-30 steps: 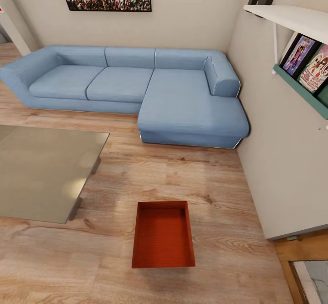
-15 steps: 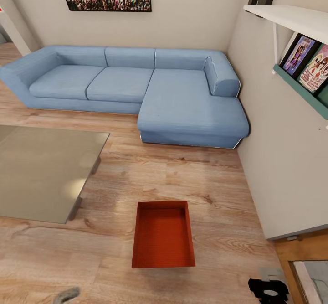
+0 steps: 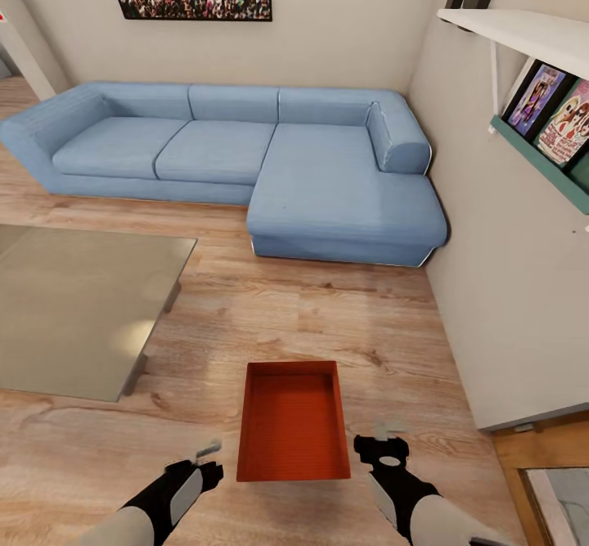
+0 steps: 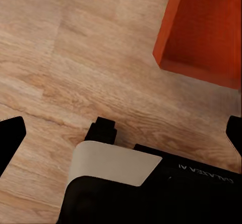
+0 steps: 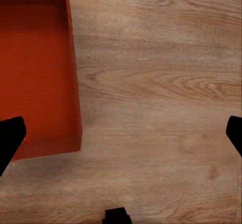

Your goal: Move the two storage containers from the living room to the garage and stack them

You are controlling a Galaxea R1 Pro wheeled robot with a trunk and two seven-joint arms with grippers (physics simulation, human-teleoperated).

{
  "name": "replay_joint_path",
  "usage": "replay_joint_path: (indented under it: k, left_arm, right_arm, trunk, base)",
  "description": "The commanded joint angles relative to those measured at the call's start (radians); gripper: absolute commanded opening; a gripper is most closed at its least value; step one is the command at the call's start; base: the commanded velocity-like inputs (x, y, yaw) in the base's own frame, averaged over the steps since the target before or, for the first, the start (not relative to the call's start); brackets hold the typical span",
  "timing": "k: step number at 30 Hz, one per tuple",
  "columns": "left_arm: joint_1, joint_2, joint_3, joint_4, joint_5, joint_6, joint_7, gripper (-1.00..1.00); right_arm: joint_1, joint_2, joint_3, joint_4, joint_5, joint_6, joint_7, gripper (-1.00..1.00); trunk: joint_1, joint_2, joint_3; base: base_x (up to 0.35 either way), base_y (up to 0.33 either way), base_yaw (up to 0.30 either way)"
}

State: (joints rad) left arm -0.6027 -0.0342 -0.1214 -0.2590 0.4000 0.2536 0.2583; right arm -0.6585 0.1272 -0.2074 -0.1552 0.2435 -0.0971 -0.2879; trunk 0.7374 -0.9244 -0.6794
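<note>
One red-orange open-topped storage container (image 3: 293, 423) lies empty on the light wood plank flooring of the living room, straight ahead of me. My left gripper (image 3: 204, 456) hovers just off its near left corner and is open with nothing held. My right gripper (image 3: 383, 439) is open beside its near right corner. In the left wrist view a corner of the container (image 4: 206, 27) shows beyond the open gripper (image 4: 122, 133), whose tips stand wide apart. In the right wrist view the container (image 5: 35, 67) lies to one side of the open gripper (image 5: 122, 133). Neither gripper touches the container.
A blue sectional sofa (image 3: 245, 153) stands along the far wall. A glass coffee table (image 3: 74, 309) is at the left. A beige wall (image 3: 507, 300) with a white shelf (image 3: 523, 34) closes off the right side, with a wooden cabinet (image 3: 532, 464) at its foot.
Both arms have risen into the head view from its lower edge and now flank the container's near end. The container has not moved.
</note>
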Motion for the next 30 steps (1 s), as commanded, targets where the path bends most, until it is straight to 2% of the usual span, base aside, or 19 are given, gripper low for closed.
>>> replay_joint_path:
  k: [1, 2, 3, 7, 16, 23, 30]
  left_arm:
    - [-0.001, -0.025, -0.011, 0.012, -0.003, -0.014, 0.012, 1.00]
    - [-0.002, -0.035, -0.012, 0.019, -0.009, -0.026, 0.014, 1.00]
    - [-0.003, -0.062, -0.016, 0.049, -0.041, -0.098, 0.019, 1.00]
    - [-0.003, -0.068, -0.018, 0.068, -0.066, -0.149, 0.018, 1.00]
    - [-0.003, -0.069, -0.018, 0.073, -0.074, -0.170, 0.018, 1.00]
    - [-0.003, -0.068, -0.017, 0.073, -0.073, -0.172, 0.013, 1.00]
    - [-0.003, -0.068, -0.017, 0.073, -0.073, -0.172, 0.012, 1.00]
  right_arm:
    - [-0.001, 0.012, -0.008, 0.011, 0.010, -0.026, -0.002, 1.00]
    - [-0.001, 0.017, -0.008, 0.018, 0.010, -0.038, -0.002, 1.00]
    - [-0.001, 0.032, -0.006, 0.070, 0.013, -0.088, -0.001, 1.00]
    - [-0.001, 0.035, -0.007, 0.101, 0.014, -0.114, 0.006, 1.00]
    - [-0.001, 0.037, -0.004, 0.113, 0.020, -0.121, 0.015, 1.00]
    - [-0.001, 0.036, -0.004, 0.114, 0.053, -0.121, 0.018, 1.00]
    - [-0.001, 0.034, -0.004, 0.114, 0.054, -0.113, 0.025, 1.00]
  trunk:
    - [0.000, -0.001, -0.001]
    - [0.000, -0.001, -0.001]
    - [0.000, -0.001, -0.001]
    - [0.000, -0.001, -0.001]
    - [0.000, -0.001, -0.001]
    - [0.000, -0.001, -0.001]
    - [0.000, -0.001, -0.001]
  base:
    - [0.000, 0.000, 0.000]
    - [0.000, 0.000, 0.000]
    - [0.000, 0.000, 0.000]
    - [0.000, 0.000, 0.000]
    - [0.000, 0.000, 0.000]
    - [0.000, 0.000, 0.000]
    - [0.000, 0.000, 0.000]
